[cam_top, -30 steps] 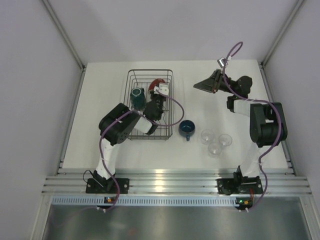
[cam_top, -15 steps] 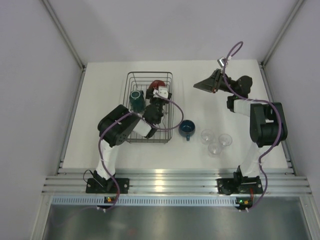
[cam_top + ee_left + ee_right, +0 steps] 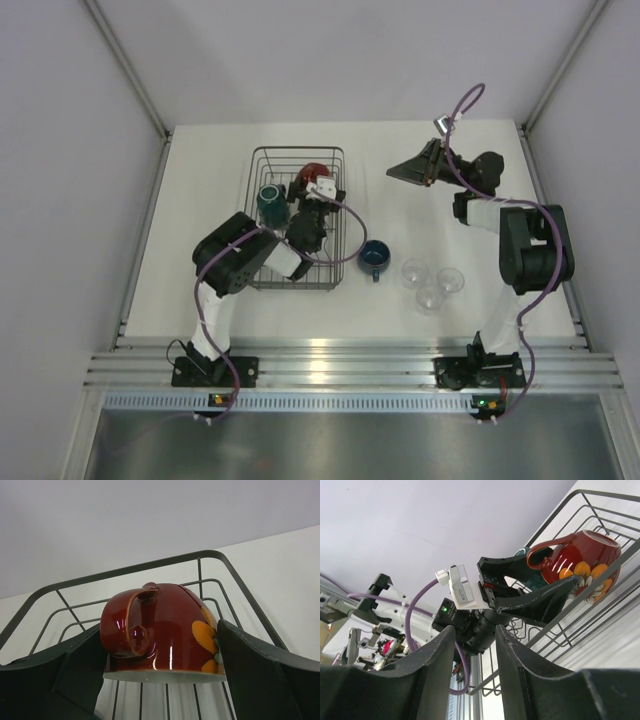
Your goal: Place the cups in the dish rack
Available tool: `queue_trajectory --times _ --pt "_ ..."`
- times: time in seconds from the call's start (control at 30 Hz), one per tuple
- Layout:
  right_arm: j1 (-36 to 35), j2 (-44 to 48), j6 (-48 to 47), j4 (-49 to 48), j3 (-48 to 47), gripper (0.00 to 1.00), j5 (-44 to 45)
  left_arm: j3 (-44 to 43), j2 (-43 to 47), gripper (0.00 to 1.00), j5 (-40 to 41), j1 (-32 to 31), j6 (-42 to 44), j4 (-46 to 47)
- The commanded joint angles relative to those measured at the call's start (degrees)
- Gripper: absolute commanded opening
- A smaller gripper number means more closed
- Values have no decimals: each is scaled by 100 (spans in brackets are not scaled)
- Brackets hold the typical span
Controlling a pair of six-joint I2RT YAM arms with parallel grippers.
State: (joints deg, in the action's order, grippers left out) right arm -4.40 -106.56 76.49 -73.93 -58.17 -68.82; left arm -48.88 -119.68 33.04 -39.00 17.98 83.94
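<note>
Rack: the rack (image 3: 300, 149) sits on the table (image 3: 200, 180) in front of my left arm. Two of the six cups are inside it.

Left gripper: my left gripper (image 3: 160, 652) is down inside the rack, jaws wide apart on either side of the red cup (image 3: 160, 630). I judge that it is clamped on nothing. I cannot tell whether either side brushes the cup.

Right gripper: my right gripper (image 3: 470, 650) hangs over the far right of the table, well apart from every cup. Its jaws are parted with nothing between them.

Red cup: it lies mouth down on the wires at the far end of the rack, handle toward my left wrist camera. I count it as loaded.

Teal mug: the teal mug (image 3: 272, 200) is in the rack on its left side, just beside my left gripper. I count it as loaded too.

Blue cup: the blue cup (image 3: 374, 257) stands mouth up on the table, just right of the rack. It is not loaded.

Glasses: three glasses (image 3: 431, 297) stand in a tight cluster on the table, right of the blue cup and near my right arm. None is loaded.

Done: two cups, the big ones.

Left: four, the blue cup and the three glasses.

Next, as I judge it: my left gripper must lift clear of the rack without catching the red cup. The blue cup is the nearest one to fetch.
</note>
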Motion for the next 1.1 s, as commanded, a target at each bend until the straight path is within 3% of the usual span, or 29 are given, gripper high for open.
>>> queue_trajectory --times 0.0,0.43,0.77,0.83,0.87,0.93,0.97,1.0,1.07 --pt "-69 -14 -152 -2415 -168 39 0 335 338 91 414 -20 101 1327" --pt "-105 -31 -213 -2415 -63 39 -53 107 1534 97 160 -37 707 1239" --pt "-113 -14 -248 -2415 16 39 -88 143 2192 98 -157 -37 322 388" --pt "-113 -14 -266 -2415 34 39 -97 -85 2492 98 -349 -28 85 -743" --pt "-113 -14 -266 -2415 43 39 -97 -608 2745 98 -759 59 -430 -2401" --pt "-113 -22 -240 -2415 51 39 -88 -1628 2801 98 -1358 287 -1474 -4419" --pt "-113 -22 -231 -2415 52 39 -88 -2851 2722 97 -1796 593 -1734 -5283" --pt "-122 -22 -213 -2415 52 39 -88 -3403 2504 97 -2236 717 -1780 -6797" --pt "-113 21 -178 -2407 95 39 -79 -4414 2266 97 -2617 885 -1852 -7871"
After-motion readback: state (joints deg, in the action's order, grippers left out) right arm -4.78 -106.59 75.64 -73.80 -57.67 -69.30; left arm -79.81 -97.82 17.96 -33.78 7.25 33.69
